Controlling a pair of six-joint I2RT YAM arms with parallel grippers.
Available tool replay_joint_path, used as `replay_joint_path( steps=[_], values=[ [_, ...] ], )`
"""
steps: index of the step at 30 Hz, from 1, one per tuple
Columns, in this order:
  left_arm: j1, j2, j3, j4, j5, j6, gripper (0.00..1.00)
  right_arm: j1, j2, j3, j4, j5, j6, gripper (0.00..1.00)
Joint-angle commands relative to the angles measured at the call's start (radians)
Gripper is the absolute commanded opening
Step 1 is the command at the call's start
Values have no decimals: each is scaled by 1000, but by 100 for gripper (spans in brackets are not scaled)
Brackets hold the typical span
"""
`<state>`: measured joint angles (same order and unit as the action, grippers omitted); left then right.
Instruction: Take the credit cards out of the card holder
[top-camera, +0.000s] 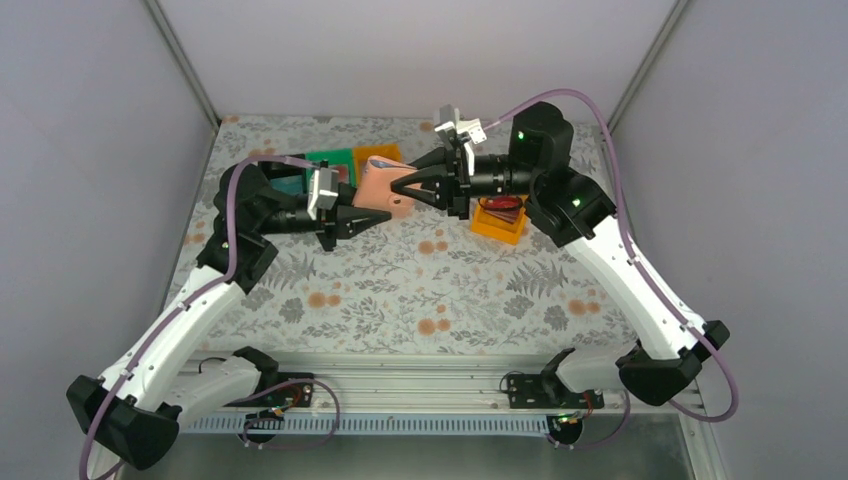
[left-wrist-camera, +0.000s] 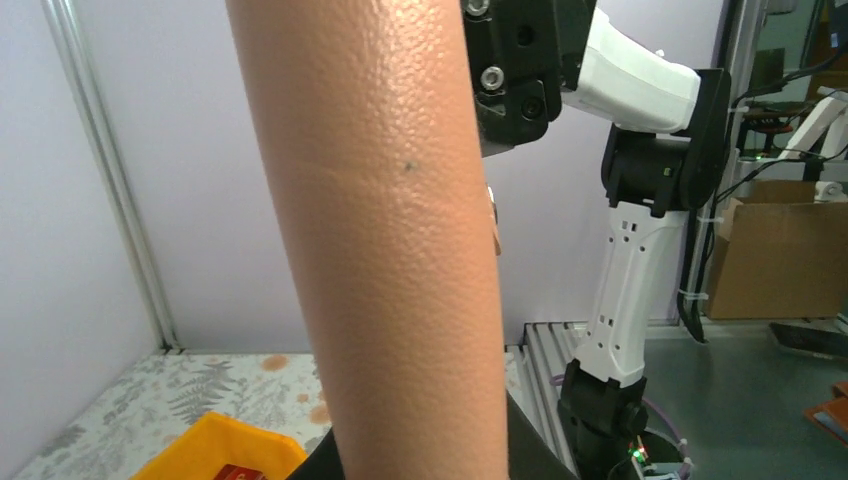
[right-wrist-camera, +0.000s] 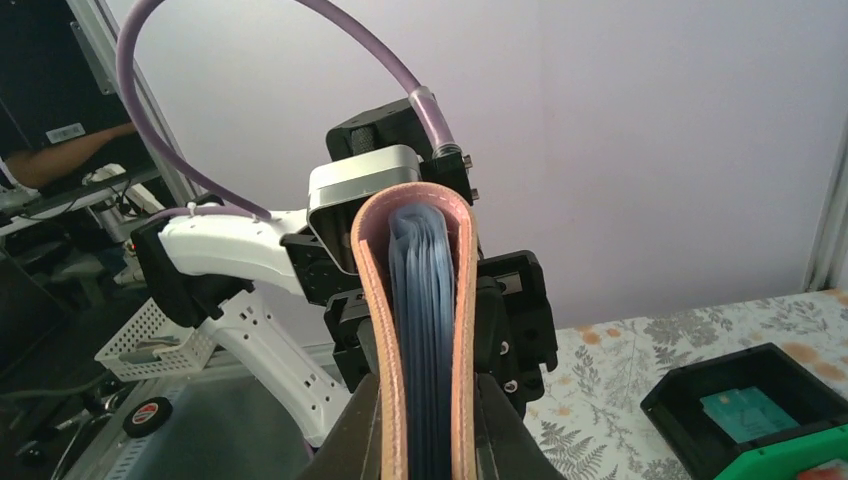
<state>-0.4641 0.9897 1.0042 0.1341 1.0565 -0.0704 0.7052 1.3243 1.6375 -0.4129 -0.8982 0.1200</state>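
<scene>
While the card holder (top-camera: 385, 188) hangs clear of the table, both arms grip it at once, and all positions below are given relative to it. On its left, the left gripper (top-camera: 362, 215) is pinched on the brownish-pink cover at the lower left edge, apparently to steady the holder in the air. Behind and left of the holder sit a black bin (right-wrist-camera: 680, 400) containing a teal card (right-wrist-camera: 745, 410) and a green bin (top-camera: 335, 157). From the right wrist view the holder is edge-on, its covers bowed apart only slightly over the blue-grey sleeves; no card can be made out inside. On its right, the right gripper (top-camera: 412, 180) has both fingers pressed against the covers at the opposite edge. This looks placed to take the holder over from the left gripper. Right of the holder, an orange bin (top-camera: 490, 232) holds a dark red card (top-camera: 502, 203), so extraction is judged part done.
</scene>
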Motion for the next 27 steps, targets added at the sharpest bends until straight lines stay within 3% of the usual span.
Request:
replay_joint_path(
  steps=[1, 4, 5, 7, 8, 9, 12, 16, 18, 27],
  values=[
    [-16, 1, 27, 24, -2, 21, 2, -6, -2, -18, -19, -101, -14, 4],
    [-19, 3, 27, 6, -5, 21, 6, -6, -19, -15, -27, -95, -31, 4],
    [-19, 5, 29, -4, -8, 20, 19, -6, -25, -14, -40, -88, -43, 4],
    [-15, 6, 47, -49, -11, 19, 57, -6, -29, -4, -91, -63, -83, 4],
    [-13, 9, 61, -78, -19, 9, 65, -6, -25, 4, -130, -47, -102, 4],
    [-3, 12, 79, -103, -29, -5, 68, -6, -20, 16, -169, -20, -119, 4],
    [53, 23, 117, -126, -55, -68, 66, -6, 15, 60, -328, 32, -166, 4],
    [96, 20, 115, -108, -32, -88, 39, -6, 44, 88, -394, 16, -203, 4],
    [94, 16, 106, -142, 10, -37, 31, -6, 51, 93, -391, 7, -214, 4],
    [65, 24, 104, -225, 28, -5, 28, -6, 95, 149, -367, -36, -241, 4]
  ],
)
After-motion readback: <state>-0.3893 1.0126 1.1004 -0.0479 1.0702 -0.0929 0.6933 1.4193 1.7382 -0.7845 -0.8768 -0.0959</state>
